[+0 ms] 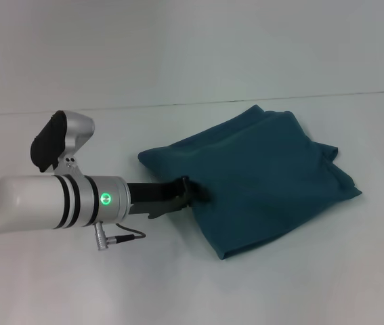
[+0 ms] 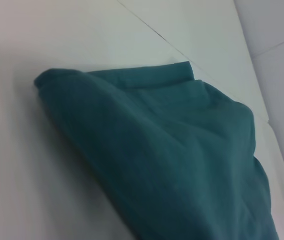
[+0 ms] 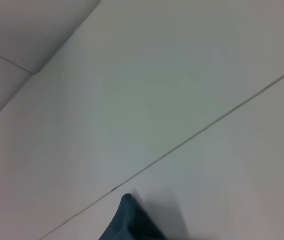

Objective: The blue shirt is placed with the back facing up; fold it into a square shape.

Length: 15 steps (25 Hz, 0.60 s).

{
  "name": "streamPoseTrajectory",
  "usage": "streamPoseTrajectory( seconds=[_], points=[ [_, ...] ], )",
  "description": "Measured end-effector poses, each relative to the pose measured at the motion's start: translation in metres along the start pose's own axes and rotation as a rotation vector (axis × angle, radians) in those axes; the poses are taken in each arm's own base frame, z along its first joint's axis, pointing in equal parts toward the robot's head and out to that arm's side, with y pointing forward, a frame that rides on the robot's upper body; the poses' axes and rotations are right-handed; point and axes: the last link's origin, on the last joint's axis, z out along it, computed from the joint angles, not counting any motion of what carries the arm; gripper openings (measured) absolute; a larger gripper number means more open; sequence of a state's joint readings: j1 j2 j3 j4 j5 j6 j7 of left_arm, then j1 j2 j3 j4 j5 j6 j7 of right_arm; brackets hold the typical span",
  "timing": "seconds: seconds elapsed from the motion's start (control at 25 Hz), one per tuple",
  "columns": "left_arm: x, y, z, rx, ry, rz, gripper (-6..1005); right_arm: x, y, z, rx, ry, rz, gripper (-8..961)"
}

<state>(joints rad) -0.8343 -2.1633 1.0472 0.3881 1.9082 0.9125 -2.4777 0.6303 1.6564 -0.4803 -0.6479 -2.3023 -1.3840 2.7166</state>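
On white table (image 1: 56, 284): blue shirt (image 1: 259, 176), soft matte knit, folded roughly square; left gripper (image 1: 190, 193) closing on its edge.

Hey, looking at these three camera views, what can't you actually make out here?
- Left gripper: in the head view its fingertips merge into the blue shirt, so its grip can't be judged; the left wrist view shows no fingers.
- Right gripper: in no view.
- Shirt's underside and inner layers: covered by the top fold.
- Right wrist view: only one shirt corner, the rest cut off.
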Motion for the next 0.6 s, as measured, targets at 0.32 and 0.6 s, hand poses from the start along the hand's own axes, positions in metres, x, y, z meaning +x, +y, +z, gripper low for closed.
streamPoseTrajectory(
  seconds=[0.32, 0.6],
  points=[
    [-0.004, 0.004, -0.007, -0.052, -0.027, 0.003, 171, 0.001, -0.001, -0.001, -0.005, -0.002, 0.008, 927],
    [-0.019, -0.011, -0.044, -0.14, -0.054, -0.028, 114, 0.003, -0.003, 0.0, -0.006, 0.0, 0.014, 927]
  ],
)
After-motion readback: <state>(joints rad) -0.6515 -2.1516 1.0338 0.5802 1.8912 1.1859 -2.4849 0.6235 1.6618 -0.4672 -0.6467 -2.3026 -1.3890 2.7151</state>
